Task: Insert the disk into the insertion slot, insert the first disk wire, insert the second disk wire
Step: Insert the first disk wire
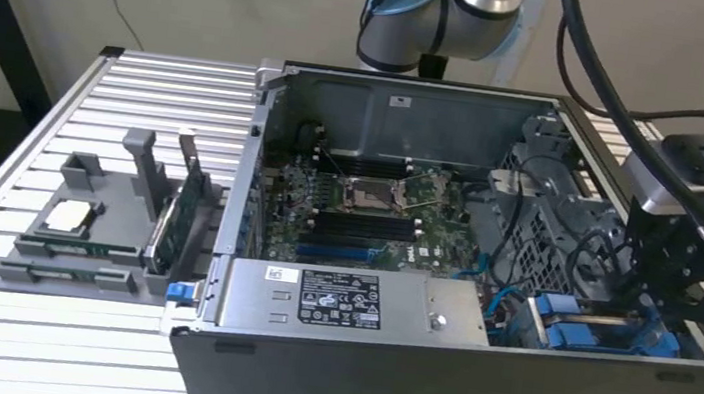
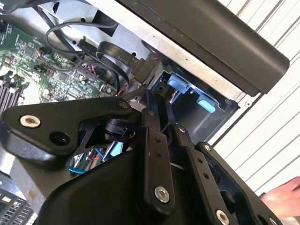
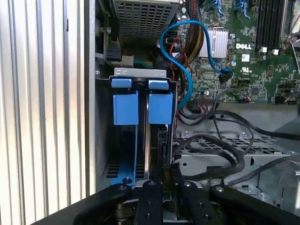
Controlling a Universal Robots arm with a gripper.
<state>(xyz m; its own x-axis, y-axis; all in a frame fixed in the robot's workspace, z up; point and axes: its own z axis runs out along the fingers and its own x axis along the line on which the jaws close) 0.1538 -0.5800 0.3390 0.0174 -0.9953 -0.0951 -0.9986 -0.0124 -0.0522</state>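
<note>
My gripper [image 1: 676,315] hangs over the insertion slot [image 3: 140,72], the grey drive bay at the case's front corner on the exterior view's right. Blue carrier plastic of the disk [image 1: 607,337] sits inside the bay, with two blue tabs [image 3: 160,108] at its end; the silver body is hidden. The fingers [image 3: 151,197] stand close together, shut, just above the bay. What lies between them is hidden. A black flat wire with its connector [image 2: 140,70] hangs loose just beyond the fingertips. Black wires [image 3: 220,140] lie over the metal cage beside the bay.
The open computer case [image 1: 404,103] holds the green motherboard [image 1: 365,209] and a grey labelled power-supply box [image 1: 339,301]. A blue cable [image 3: 187,79] loops near the bay. A grey parts holder [image 1: 94,226] stands on the slatted table at the exterior view's left.
</note>
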